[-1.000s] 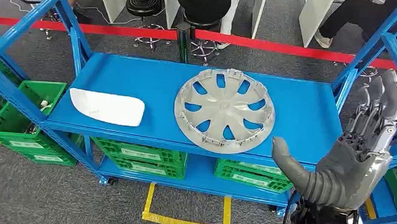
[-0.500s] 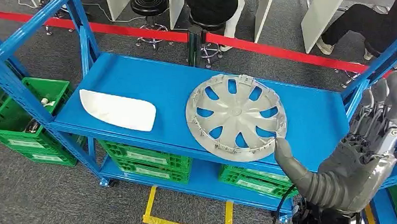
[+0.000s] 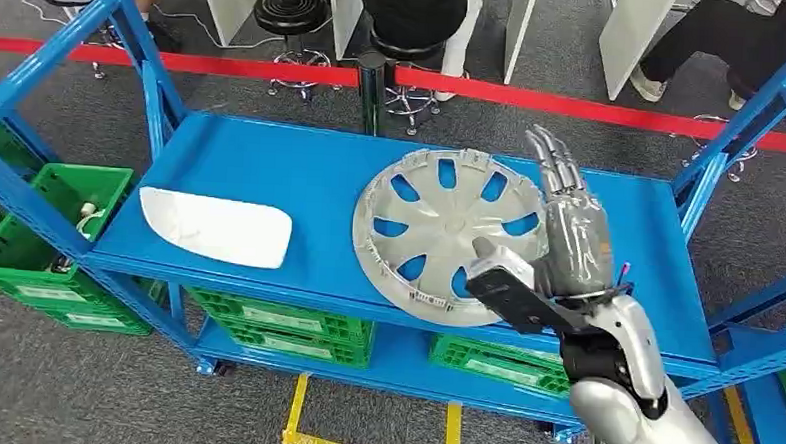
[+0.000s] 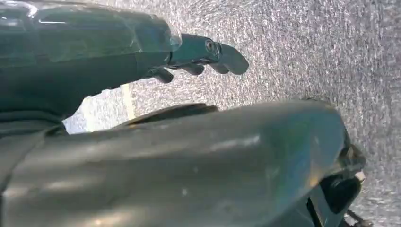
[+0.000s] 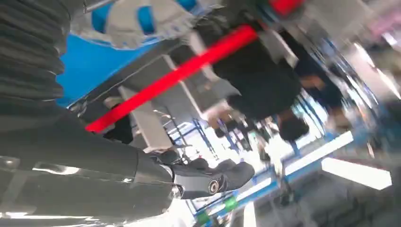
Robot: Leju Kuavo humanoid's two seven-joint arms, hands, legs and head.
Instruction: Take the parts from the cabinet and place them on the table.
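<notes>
Silver-grey plastic wheel cover (image 3: 450,235) with blue showing through its spoke openings lies flat on the blue metal shelf (image 3: 301,183) of the cabinet, toward the front edge and a little right of centre. At its nine o'clock, well apart on the same shelf, I see the white curved plastic panel (image 3: 216,227), also lying flat.

My right hand (image 3: 558,254) is raised over the wheel cover's three o'clock rim, palm turned toward it. Its fingers (image 3: 554,164) are stretched out nearly straight and close together, the thumb jutting toward the cover's lower edge; they hold nothing, and I cannot tell whether the thumb touches the rim.

My left hand (image 4: 165,156) hangs over grey speckled floor in its wrist view, with its fingers (image 4: 213,54) slightly bent and nothing between them.

Green plastic crates (image 3: 275,317) sit on the lower shelf, and another green crate (image 3: 44,217) stands at the cabinet's nine o'clock. A red barrier tape (image 3: 535,96) runs behind, at twelve o'clock, with black stools (image 3: 290,9) beyond.
</notes>
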